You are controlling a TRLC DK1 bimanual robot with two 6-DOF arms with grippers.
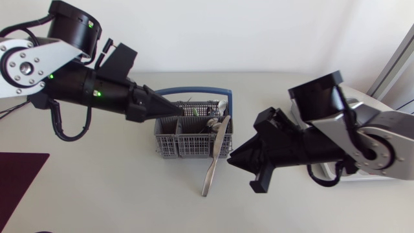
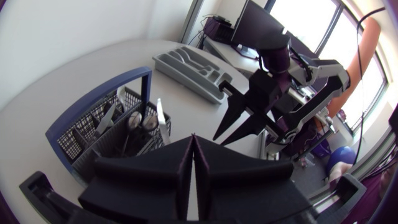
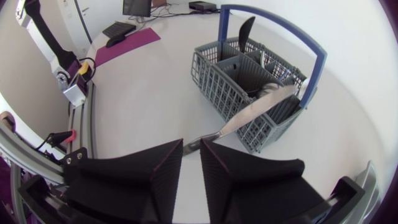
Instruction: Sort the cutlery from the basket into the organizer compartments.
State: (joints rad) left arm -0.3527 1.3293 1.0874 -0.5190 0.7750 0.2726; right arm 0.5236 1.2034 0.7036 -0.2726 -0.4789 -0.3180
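Note:
A grey wire basket [image 1: 169, 139] with a blue handle [image 1: 194, 91] stands mid-table, with several pieces of cutlery [image 1: 210, 123] inside. A silver knife [image 1: 217, 152] leans over its front wall, one end in the basket and the other on the table. My right gripper [image 1: 231, 157] hovers just right of the knife. In the right wrist view its fingers [image 3: 191, 148] stand slightly apart with nothing between them, and the knife [image 3: 249, 115] ends just ahead of them. My left gripper [image 1: 178, 109] is shut and empty, pointing at the basket's left rim. The grey organizer [image 2: 186, 65] lies to the right of the basket.
A dark red mat [image 1: 19, 175] lies at the table's front left corner. In the head view my right arm covers most of the organizer on the right. Bare table surrounds the basket [image 3: 217, 87].

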